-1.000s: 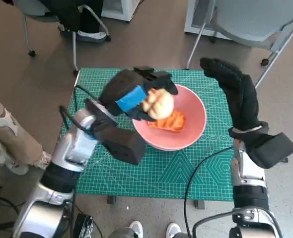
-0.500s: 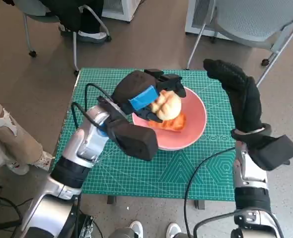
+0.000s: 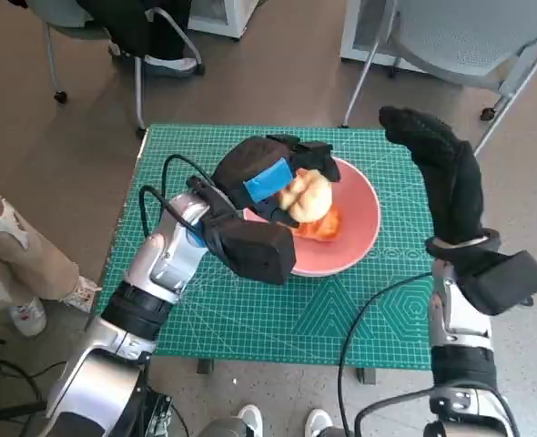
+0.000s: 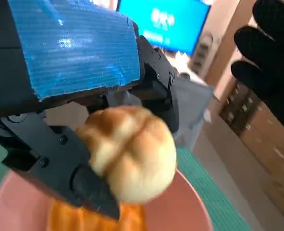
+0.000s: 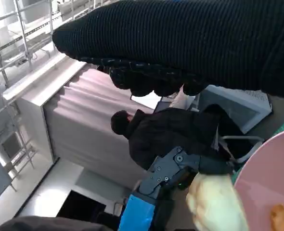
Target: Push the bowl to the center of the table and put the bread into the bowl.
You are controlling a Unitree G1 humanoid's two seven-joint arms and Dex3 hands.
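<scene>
A pink bowl [image 3: 359, 218] sits right of the middle of the green mat, with an orange piece of food [image 3: 318, 224] inside. My left hand [image 3: 261, 177] holds a pale round bread roll [image 3: 307, 193] just over the bowl. In the left wrist view the roll [image 4: 130, 150] sits between the black fingers [image 4: 65, 168], above the pink bowl [image 4: 180, 207] and the orange piece [image 4: 70, 219]. My gloved right hand [image 3: 441, 168] hovers by the bowl's right rim, holding nothing. The right wrist view shows the glove [image 5: 190, 43], the roll [image 5: 214, 202] and the bowl's rim [image 5: 264, 168].
The green cutting mat [image 3: 250, 319] covers the small table. Chairs stand behind it at the back left [image 3: 114, 36] and back right [image 3: 450, 41]. A person's leg [image 3: 5, 246] shows at the left. A person in dark clothes [image 5: 166, 130] sits beyond the table.
My left hand has carried the roll to the right, further over the bowl. The right hand has stayed beside the bowl.
</scene>
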